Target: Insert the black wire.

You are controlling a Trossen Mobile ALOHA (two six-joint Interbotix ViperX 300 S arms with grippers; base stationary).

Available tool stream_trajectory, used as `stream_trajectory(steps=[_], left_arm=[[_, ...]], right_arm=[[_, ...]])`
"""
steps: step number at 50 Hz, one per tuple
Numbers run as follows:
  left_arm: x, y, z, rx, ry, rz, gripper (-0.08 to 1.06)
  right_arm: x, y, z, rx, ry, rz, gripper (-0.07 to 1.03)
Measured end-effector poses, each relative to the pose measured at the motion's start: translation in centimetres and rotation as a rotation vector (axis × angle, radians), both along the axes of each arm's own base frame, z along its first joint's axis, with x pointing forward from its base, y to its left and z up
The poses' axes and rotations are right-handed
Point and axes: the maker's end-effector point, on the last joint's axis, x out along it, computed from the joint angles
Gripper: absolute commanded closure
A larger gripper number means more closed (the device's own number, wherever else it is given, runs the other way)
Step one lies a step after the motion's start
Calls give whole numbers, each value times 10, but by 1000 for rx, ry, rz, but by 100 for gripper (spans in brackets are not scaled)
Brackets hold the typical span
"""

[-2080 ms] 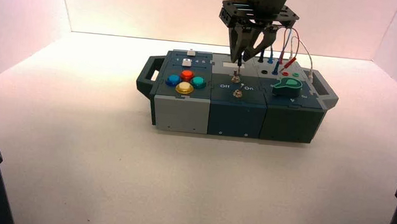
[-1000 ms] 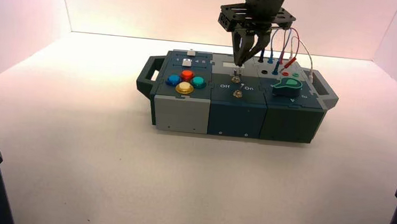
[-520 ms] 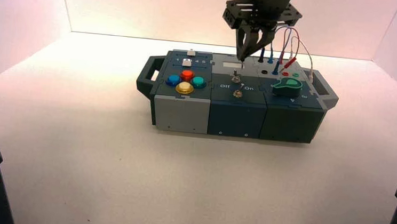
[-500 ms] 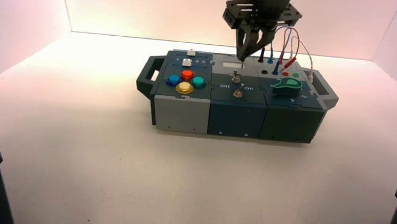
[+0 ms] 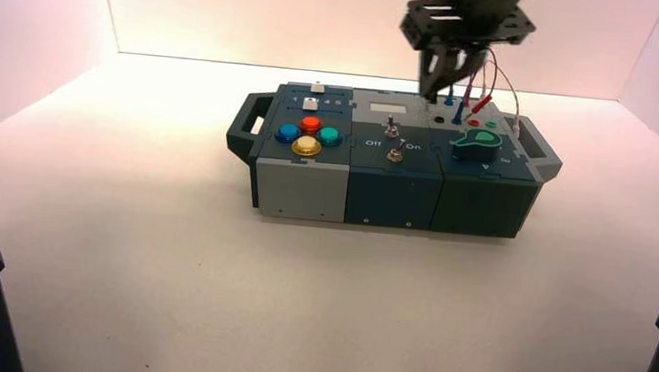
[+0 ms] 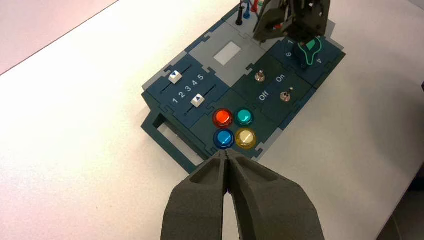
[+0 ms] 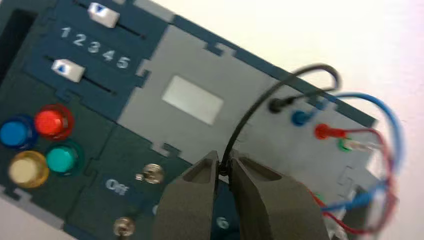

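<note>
My right gripper (image 5: 438, 90) hangs over the grey socket panel at the back right of the box (image 5: 303, 191). It is shut on one plug of the black wire (image 7: 248, 114), pinched between the fingertips (image 7: 224, 168). The thin dark cable arcs from the jaws to its other plug (image 7: 275, 104), which sits at the panel's far edge beside a blue plug (image 7: 299, 118). An empty black socket (image 5: 439, 120) lies just below the gripper in the high view. My left gripper (image 6: 228, 158) is shut and empty, held high above the box's button end.
Blue and red wires (image 7: 387, 150) loop off the panel's far side, with a red plug (image 7: 322, 131) and a green socket (image 7: 344, 145). Two toggle switches (image 5: 392, 129), a green knob (image 5: 477, 145), four coloured buttons (image 5: 309, 135) and two sliders (image 6: 186, 88) fill the box's top.
My right gripper has moved right with the black plug, from above the toggle switches to above the socket panel. The left arm has not moved.
</note>
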Motion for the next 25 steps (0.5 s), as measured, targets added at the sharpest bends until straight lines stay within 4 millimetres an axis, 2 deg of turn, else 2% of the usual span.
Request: stream_trajectory(steps=[9,25], left_arm=[[1,0,-1,3,4,1,101],[1,0,-1,2,4,2,101]], right_arm=[[2,-10,2,1,-25,-17,98],[5,-9,1,14,-61,-15,98]])
